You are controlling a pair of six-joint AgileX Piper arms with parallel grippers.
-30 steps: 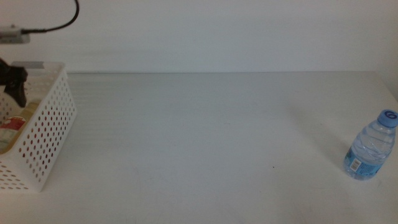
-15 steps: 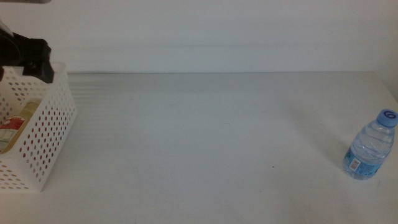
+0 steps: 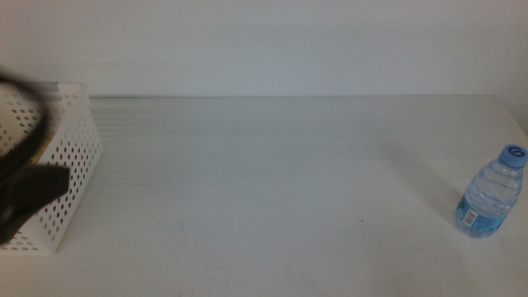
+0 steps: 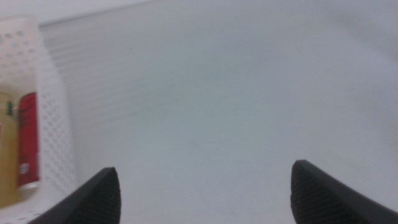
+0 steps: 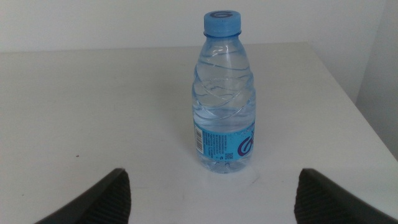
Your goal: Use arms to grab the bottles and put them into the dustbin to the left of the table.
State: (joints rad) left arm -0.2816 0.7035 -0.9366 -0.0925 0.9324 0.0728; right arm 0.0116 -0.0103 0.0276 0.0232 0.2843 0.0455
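Observation:
A small clear water bottle (image 3: 491, 194) with a blue cap stands upright at the table's (image 3: 264, 181) far right. In the right wrist view the same bottle (image 5: 224, 99) is straight ahead of my right gripper (image 5: 214, 205), which is open and a short way off it. The white perforated dustbin (image 3: 74, 157) sits at the left edge. My left gripper (image 3: 25, 194) is a dark blur in front of it. The left wrist view shows the left gripper (image 4: 205, 199) open and empty, beside the dustbin (image 4: 53, 124). A slim red can (image 4: 28, 140) lies inside, next to something yellow (image 4: 6, 149).
The white wall runs along the table's far edge. Bare tabletop stretches between the dustbin and the water bottle. The table's right edge is close behind the bottle.
My left arm has swung from above the dustbin's far rim up and toward the camera, now blurred across the dustbin's front. The water bottle has not moved.

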